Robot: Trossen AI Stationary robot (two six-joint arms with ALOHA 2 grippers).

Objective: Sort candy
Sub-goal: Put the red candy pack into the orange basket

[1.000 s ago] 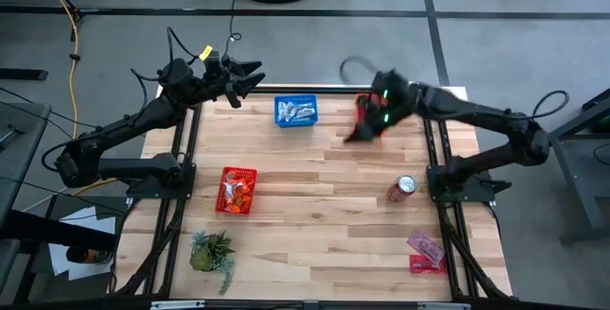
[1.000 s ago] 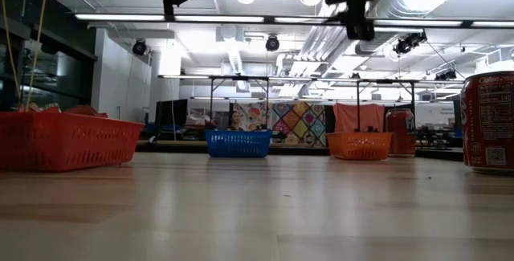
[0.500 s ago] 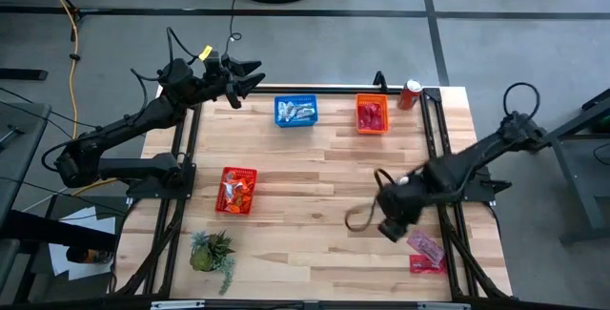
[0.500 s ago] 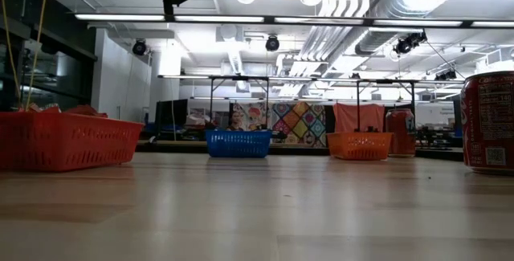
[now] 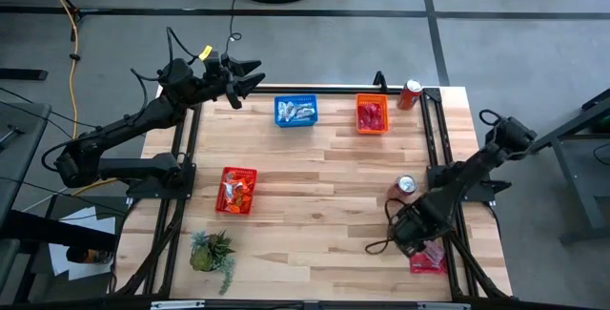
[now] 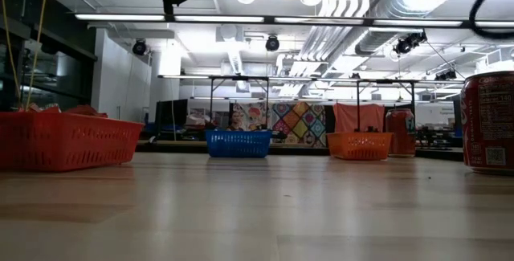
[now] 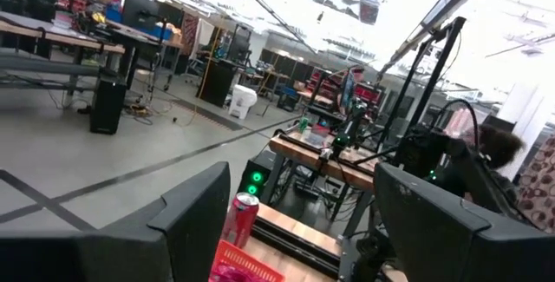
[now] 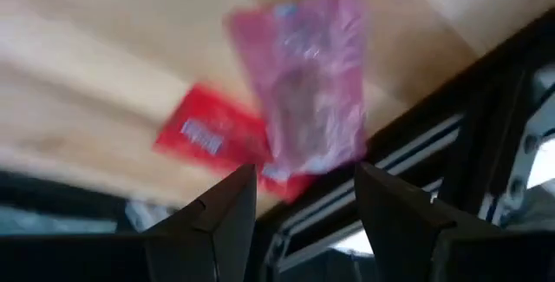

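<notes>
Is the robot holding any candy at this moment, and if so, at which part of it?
Nothing is held. The right gripper is open above the pink packet and the red packet near the table's corner, with empty fingers. The left gripper is open, off the table's far edge.

Wooden table (image 5: 315, 205), three baskets (image 5: 295, 111), cans (image 5: 405, 188), candy (image 5: 426, 253), plant (image 5: 212, 251)

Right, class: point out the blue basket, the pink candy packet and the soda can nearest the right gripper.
blue basket (image 5: 295, 112), high view, on the candy-filled middle.
pink candy packet (image 8: 305, 82), right wrist view, middle of the wrapper.
soda can (image 5: 407, 185), high view, on its silver top.
</notes>
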